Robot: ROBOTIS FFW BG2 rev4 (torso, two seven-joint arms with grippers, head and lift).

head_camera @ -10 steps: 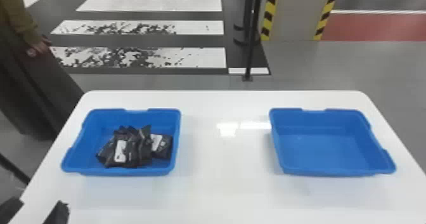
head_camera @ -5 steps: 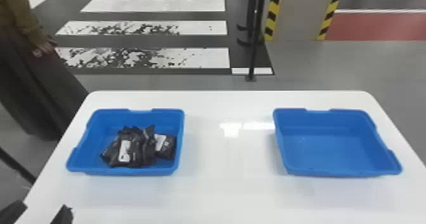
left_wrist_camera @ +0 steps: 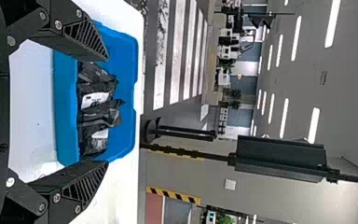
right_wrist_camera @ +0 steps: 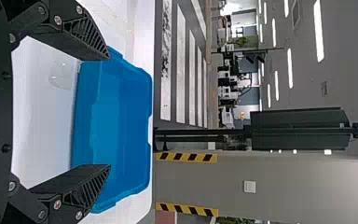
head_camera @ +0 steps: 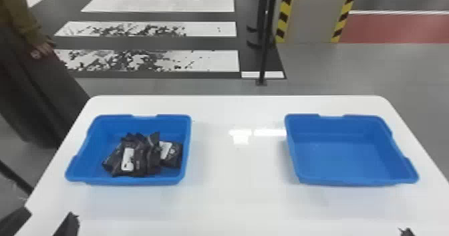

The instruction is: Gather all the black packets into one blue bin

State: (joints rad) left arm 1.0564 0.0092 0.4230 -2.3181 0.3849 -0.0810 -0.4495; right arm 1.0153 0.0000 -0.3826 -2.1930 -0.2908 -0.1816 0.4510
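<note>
Head view: two blue bins sit well apart on a white desk (head_camera: 239, 198). The left bin (head_camera: 127, 182) holds the black packets (head_camera: 142, 158), bunched in an overlapping heap, with white labels on some of them. One packet (head_camera: 173, 156) lies at the right side of the heap, near the bin's right wall. The right bin (head_camera: 350, 155) stands at the other side of the desk, its blue floor in plain sight.

The left gripper (head_camera: 50, 220) is at the bottom left corner, on the near side of the left bin. A tip of the right gripper (head_camera: 407, 232) shows at the bottom edge, on the near side of the right bin.

In the left wrist view, the left gripper (left_wrist_camera: 107, 111) has its two fingers spread wide, with the packets seen through the gap. In the right wrist view, the right gripper (right_wrist_camera: 109, 112) is also spread wide, and the right bin is seen through its gap.

Beyond the desk, a black post (head_camera: 265, 48) stands on the floor.
</note>
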